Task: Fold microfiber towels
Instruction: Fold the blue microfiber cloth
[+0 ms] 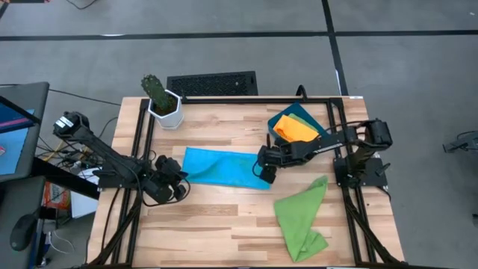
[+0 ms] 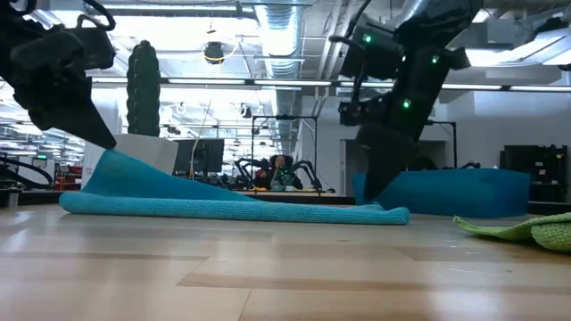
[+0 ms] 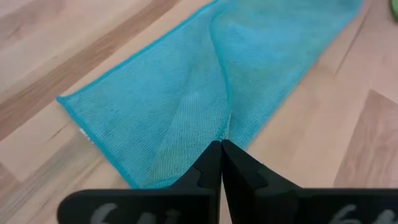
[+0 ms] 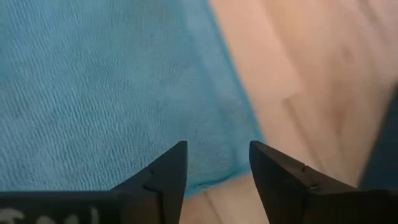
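A bright blue microfiber towel [image 1: 224, 168] lies as a long folded strip across the middle of the table. My left gripper [image 1: 179, 178] is shut on its left end. My right gripper [image 1: 267, 175] stands open over the towel's right end [image 4: 205, 124], one fingertip on either side of the corner; whether they touch the cloth I cannot tell. A lime green towel [image 1: 302, 217] lies crumpled near the front right. An orange towel [image 1: 295, 128] rests on the dark-blue tray [image 1: 308, 110]. My left gripper pinches the blue towel's left end [image 3: 214, 132] between its two shut fingers [image 3: 239, 171], slanting down from the table's left. The pinched cloth rises in a ridge [image 2: 116, 165] to the fingers. The rest of the strip [image 2: 232, 209] lies flat on the table.
A potted cactus [image 1: 161, 99] stands at the far left of the table and a black grille [image 1: 213, 84] lies beyond the far edge. Bare wood shows along the near edge [image 1: 209, 232] left of the green towel.
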`<move>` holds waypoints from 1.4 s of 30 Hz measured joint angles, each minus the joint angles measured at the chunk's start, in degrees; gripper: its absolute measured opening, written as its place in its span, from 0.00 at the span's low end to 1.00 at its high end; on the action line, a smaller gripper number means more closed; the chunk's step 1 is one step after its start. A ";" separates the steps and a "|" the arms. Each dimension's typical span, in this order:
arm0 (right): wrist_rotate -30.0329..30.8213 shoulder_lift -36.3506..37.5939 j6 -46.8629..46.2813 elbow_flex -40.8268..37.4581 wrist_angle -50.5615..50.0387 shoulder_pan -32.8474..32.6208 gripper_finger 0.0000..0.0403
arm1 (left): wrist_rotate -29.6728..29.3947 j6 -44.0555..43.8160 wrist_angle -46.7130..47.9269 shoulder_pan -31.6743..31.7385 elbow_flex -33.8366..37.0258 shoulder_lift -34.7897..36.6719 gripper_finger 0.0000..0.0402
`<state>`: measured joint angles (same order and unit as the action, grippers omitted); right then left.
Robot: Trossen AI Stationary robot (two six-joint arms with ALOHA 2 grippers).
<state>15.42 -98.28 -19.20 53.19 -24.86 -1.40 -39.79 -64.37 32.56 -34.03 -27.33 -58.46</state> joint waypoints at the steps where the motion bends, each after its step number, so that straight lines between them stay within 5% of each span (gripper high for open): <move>1: -0.54 -0.56 0.30 0.00 0.09 0.00 0.48 | 0.06 -0.01 -0.04 -0.14 0.00 0.00 0.00; 11: -0.74 -2.29 1.69 0.00 0.10 -0.01 0.42 | 0.55 -1.88 0.02 -1.72 0.00 0.00 0.00; 21: -0.69 -2.14 1.79 0.00 -0.68 -1.61 0.03 | 0.49 -2.31 0.03 -1.81 0.00 0.00 0.00; 42: 6.12 -2.10 0.85 5.25 -11.95 -1.96 0.08 | -2.37 -0.45 2.55 -0.18 -2.24 0.13 0.00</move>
<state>21.55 -100.38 -18.34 58.43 -36.81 -3.36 -42.16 -64.81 35.11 -34.21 -29.58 -58.33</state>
